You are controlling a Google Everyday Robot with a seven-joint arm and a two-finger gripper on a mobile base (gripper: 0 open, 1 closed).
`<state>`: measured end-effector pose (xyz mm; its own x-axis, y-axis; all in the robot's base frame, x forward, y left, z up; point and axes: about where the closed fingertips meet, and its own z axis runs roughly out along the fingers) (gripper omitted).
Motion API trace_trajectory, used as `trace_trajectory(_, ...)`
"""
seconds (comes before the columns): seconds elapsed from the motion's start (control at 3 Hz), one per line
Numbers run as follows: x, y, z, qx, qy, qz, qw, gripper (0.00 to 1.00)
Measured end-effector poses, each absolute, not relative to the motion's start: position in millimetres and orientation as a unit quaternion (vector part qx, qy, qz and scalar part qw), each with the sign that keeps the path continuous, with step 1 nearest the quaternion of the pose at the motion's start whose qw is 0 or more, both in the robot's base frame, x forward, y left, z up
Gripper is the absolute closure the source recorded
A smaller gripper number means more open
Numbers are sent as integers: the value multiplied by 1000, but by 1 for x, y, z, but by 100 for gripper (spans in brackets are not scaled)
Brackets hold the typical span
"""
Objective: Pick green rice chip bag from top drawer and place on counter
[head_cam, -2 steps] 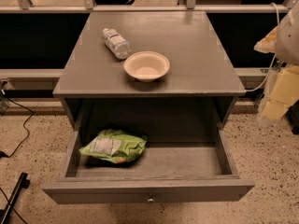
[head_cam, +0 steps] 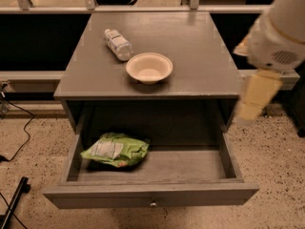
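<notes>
Camera view shows the arm swung in from the right: the gripper (head_cam: pixel 255 97) now hangs, blurred, above the right rear corner of the top drawer (head_cam: pixel 190 195), closer than a moment ago. It is open; it does not have the bag. The green rice chip bag (head_cam: pixel 116 150) lies unmoved in the drawer's left half, well apart from the gripper. Bowl (head_cam: pixel 149 68) and water bottle (head_cam: pixel 118 44) sit undisturbed on the surface (head_cam: pixel 200 46) above the drawer. The approach seems begun; reaching in and grasping remain.
</notes>
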<state>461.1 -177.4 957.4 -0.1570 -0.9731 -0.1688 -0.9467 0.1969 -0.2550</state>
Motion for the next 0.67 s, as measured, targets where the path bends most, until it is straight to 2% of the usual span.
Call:
trace_trajectory(0.33,497,-116,943,-673,721,-66,150,0)
trace_trajectory(0.67,497,-116,943,-673,721,-66,150,0)
